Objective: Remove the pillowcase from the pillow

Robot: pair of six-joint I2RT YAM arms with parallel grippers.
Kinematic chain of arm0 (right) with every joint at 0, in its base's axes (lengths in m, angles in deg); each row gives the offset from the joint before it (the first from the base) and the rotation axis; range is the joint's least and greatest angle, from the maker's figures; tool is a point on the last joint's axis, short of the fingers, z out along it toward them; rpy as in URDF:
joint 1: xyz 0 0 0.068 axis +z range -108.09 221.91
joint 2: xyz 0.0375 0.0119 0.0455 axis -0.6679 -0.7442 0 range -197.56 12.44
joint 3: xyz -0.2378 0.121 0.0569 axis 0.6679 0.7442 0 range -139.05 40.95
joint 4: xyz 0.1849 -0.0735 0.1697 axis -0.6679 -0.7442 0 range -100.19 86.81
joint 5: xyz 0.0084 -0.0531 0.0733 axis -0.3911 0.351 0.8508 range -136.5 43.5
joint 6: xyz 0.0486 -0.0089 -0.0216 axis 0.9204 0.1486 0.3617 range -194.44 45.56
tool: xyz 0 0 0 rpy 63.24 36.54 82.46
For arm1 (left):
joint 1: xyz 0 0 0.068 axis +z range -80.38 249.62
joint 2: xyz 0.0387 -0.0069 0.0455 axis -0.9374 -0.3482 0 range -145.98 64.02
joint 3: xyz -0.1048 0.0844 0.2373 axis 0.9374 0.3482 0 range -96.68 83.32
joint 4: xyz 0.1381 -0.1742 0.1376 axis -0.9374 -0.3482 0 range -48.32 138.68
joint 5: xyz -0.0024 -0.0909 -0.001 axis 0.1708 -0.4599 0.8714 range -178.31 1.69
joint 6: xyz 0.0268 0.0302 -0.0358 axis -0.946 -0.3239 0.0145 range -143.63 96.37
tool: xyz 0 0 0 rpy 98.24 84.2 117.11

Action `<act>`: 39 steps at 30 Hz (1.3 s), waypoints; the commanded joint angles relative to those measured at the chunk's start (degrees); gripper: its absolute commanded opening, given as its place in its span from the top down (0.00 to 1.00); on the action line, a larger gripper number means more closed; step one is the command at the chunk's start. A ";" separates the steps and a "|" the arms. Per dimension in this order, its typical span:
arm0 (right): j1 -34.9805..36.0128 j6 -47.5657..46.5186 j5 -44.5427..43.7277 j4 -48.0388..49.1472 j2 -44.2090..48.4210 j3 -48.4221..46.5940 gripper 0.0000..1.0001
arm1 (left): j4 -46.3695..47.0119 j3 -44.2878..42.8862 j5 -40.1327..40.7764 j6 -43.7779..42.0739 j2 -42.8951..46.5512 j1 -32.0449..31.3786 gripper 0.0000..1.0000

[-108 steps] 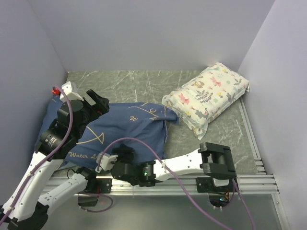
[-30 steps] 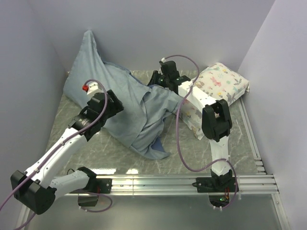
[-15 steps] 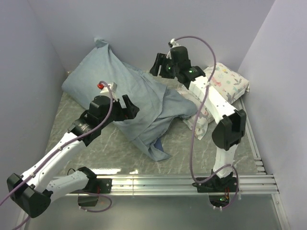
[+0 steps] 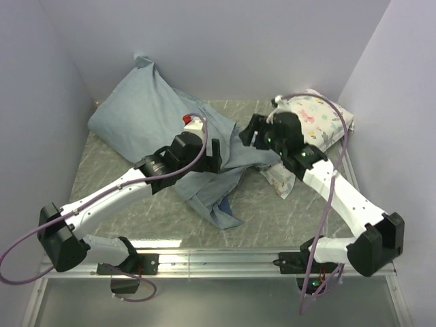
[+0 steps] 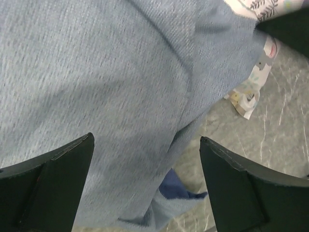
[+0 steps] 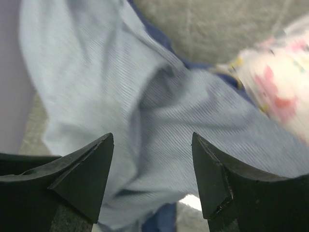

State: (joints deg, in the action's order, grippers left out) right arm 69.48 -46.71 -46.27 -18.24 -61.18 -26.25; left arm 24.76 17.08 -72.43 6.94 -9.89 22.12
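The right gripper (image 6: 152,140) has risen to just left of the printed pillow (image 4: 320,119), and the left gripper (image 5: 146,145) has closed in beside it, both with fingers wide and empty over the pillowcase (image 4: 146,116), which lies flat farther left with no pillow inside.

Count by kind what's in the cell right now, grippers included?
Pillowcase: 1
Printed pillow: 1
Plain pillow: 0 showing; the pillowcase lies flat at the back left, with no pillow inside
Grippers: 2, left gripper and right gripper, both open
Total: 4
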 commanded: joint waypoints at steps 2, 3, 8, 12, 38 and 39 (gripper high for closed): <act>-0.50 1.28 -5.32 5.90 8.83 9.53 0.28 | 1.51 -6.26 4.95 -2.44 -3.42 -1.71 0.03; -0.59 1.45 -5.50 6.52 11.20 12.24 0.28 | 1.60 -8.01 5.39 -2.44 -5.78 -1.80 0.03; -0.59 2.86 -3.49 7.58 14.03 17.27 0.32 | -0.42 -14.17 11.00 -1.39 -13.35 -3.38 0.05; -0.59 4.17 -1.64 9.59 14.12 20.26 0.33 | -2.62 -19.09 16.00 0.10 -18.98 -3.73 0.09; 9.34 5.06 -4.71 12.41 0.86 12.63 0.32 | -9.12 -26.93 26.40 -1.39 -21.89 0.31 1.00; 9.86 4.97 -4.89 12.32 0.59 12.10 0.32 | -9.56 -26.93 26.92 -0.87 -21.46 0.83 1.00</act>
State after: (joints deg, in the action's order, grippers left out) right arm 77.81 -41.27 -48.52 -8.29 -59.90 -10.01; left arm 16.10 -8.64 -47.36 5.60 -34.74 21.68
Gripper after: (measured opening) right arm 0.684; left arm 0.013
